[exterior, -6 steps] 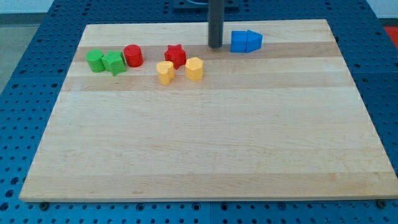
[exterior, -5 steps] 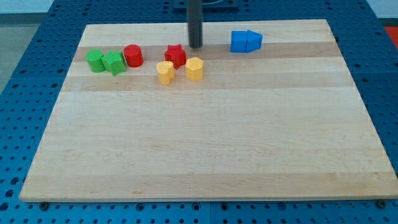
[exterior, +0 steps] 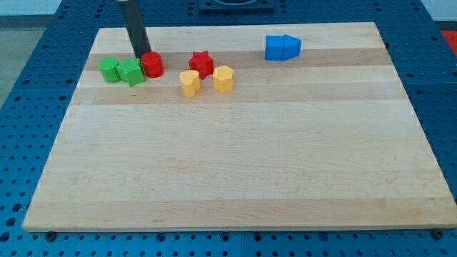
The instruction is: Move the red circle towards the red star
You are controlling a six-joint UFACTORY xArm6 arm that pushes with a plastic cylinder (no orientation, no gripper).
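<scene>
The red circle [exterior: 153, 65] sits on the wooden board near the view's top left. The red star [exterior: 202, 63] lies a short way to its right, apart from it. My tip [exterior: 140, 56] stands just above and left of the red circle, close against its upper left edge; I cannot tell if it touches. The rod rises out of the view's top.
Two green blocks [exterior: 122, 71] sit side by side, touching the red circle's left. Two yellow blocks [exterior: 190, 83] [exterior: 223, 78] lie just below the red star. Two blue blocks [exterior: 283, 48] sit together at the top right. The wooden board [exterior: 235, 157] lies on a blue perforated table.
My tip has moved left along the board's top, from beside the blue blocks, past the red star, to the red circle's upper left. No block has moved.
</scene>
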